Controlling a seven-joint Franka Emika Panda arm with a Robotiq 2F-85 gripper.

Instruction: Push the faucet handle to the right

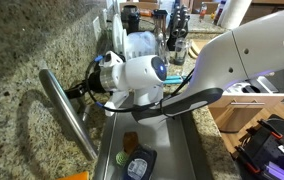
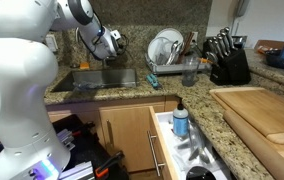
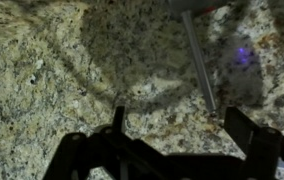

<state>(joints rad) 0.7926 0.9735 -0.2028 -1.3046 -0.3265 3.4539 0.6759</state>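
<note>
In the wrist view the faucet handle, a slim steel lever, runs from the top down toward my jaws over speckled granite. My gripper is open and empty. The handle's tip lies between the two fingers, closer to the right one, and I cannot tell if it touches. In both exterior views the gripper is close to the granite backsplash behind the sink. The long thick silver spout slants in front of it. The handle itself is partly hidden by the gripper in the exterior views.
The sink lies below the arm, with a small dark container inside. A dish rack with plates, a knife block and a cutting board stand on the counter, and a blue bottle stands in the open drawer.
</note>
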